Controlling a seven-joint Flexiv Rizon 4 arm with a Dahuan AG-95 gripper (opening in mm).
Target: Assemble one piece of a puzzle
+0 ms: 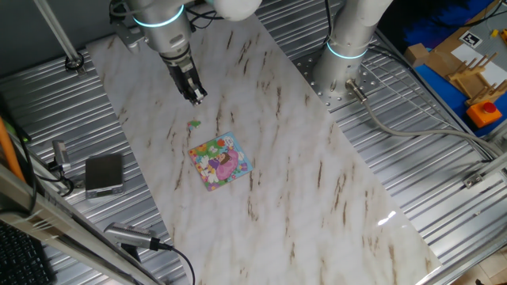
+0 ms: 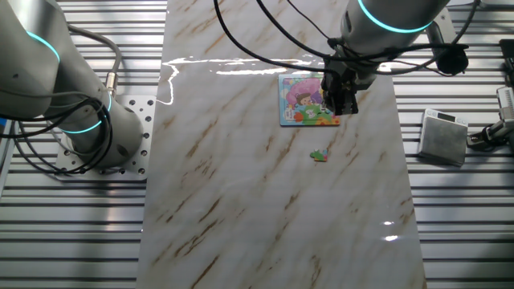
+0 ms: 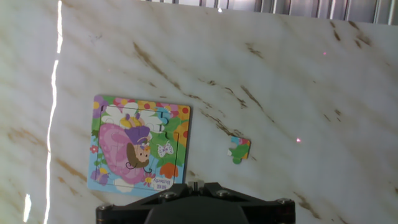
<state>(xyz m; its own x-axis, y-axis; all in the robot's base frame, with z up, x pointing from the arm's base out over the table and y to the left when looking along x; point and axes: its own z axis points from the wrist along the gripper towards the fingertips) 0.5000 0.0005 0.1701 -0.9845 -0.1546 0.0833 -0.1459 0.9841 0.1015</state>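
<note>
One tiny piece (image 3: 240, 150) lies apart from the puzzle (image 3: 140, 151); our gripper (image 1: 196, 96) hovers, closed; we risk a missed pinch.

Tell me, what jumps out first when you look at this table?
The bright cartoon puzzle pops out, lying flat in the middle of the marble table. Next to it, not touching, sits the tiny green piece. The robot's claw hangs above the table near that piece, holding nothing.
</note>
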